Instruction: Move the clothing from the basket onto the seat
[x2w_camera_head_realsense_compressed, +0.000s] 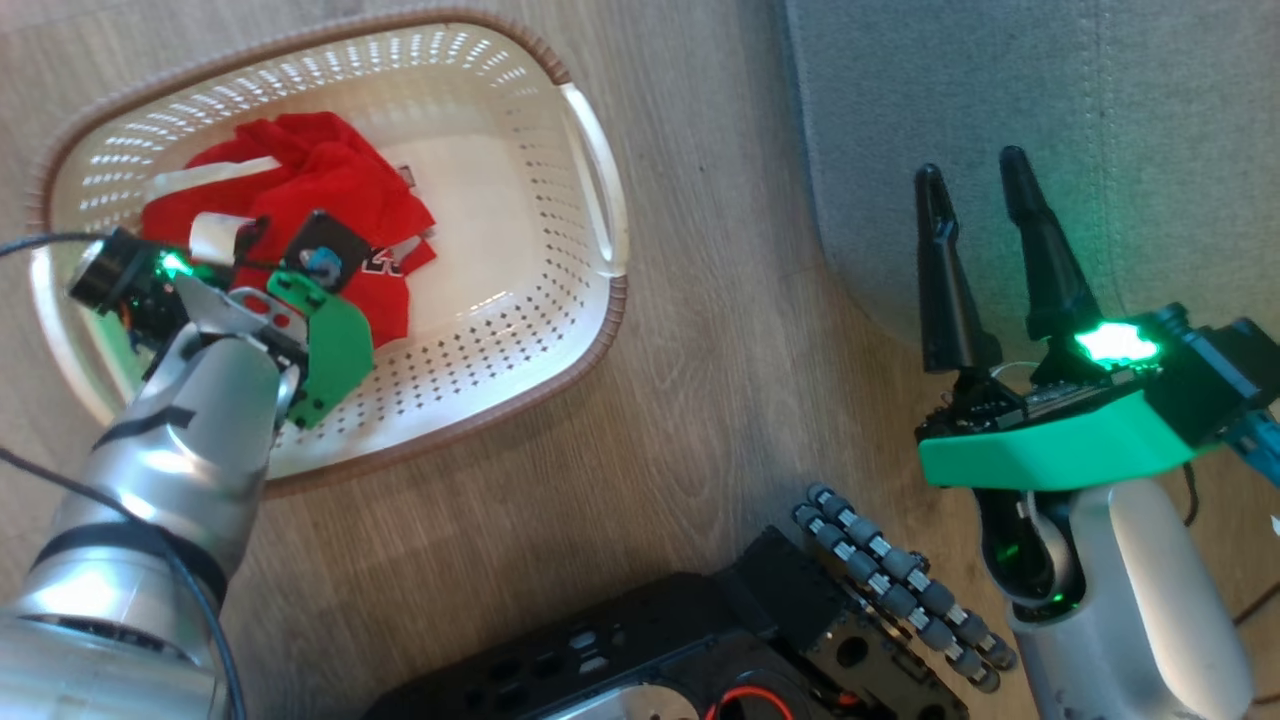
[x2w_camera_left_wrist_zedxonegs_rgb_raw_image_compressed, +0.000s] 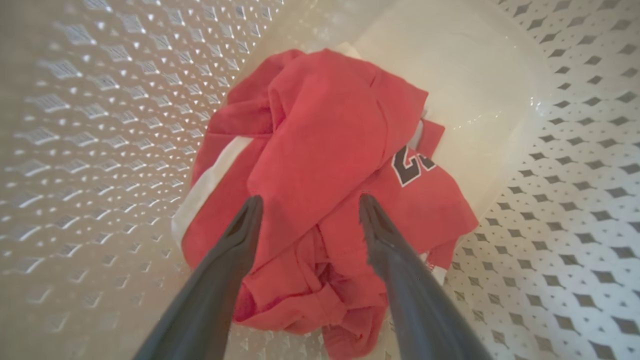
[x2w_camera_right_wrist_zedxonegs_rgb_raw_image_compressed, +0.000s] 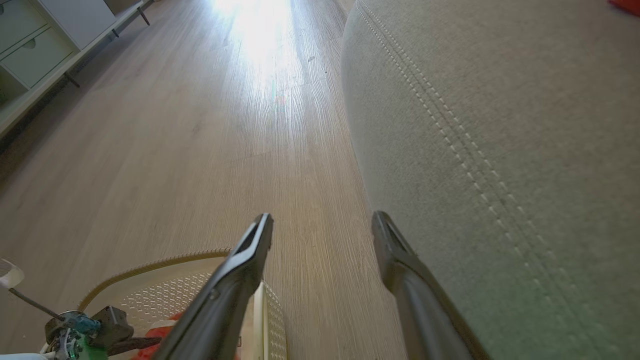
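At ten o'clock, left gripper (x2w_camera_left_wrist_zedxonegs_rgb_raw_image_compressed: 310, 200) gapes over clothing (x2w_camera_left_wrist_zedxonegs_rgb_raw_image_compressed: 325, 125), seemingly soft, light; pinch its raised fold. Right gripper (x2w_camera_head_realsense_compressed: 971, 165) likewise open.

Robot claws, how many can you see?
2. The left gripper hangs open over the red clothing in the basket; the right gripper is open by the grey seat.

bright red clothing (x2w_camera_head_realsense_compressed: 330, 185) with white stripes; cream perforated basket (x2w_camera_head_realsense_compressed: 480, 60), brown woven rim; grey seat (x2w_camera_head_realsense_compressed: 1100, 100) at two o'clock, pale stitching.
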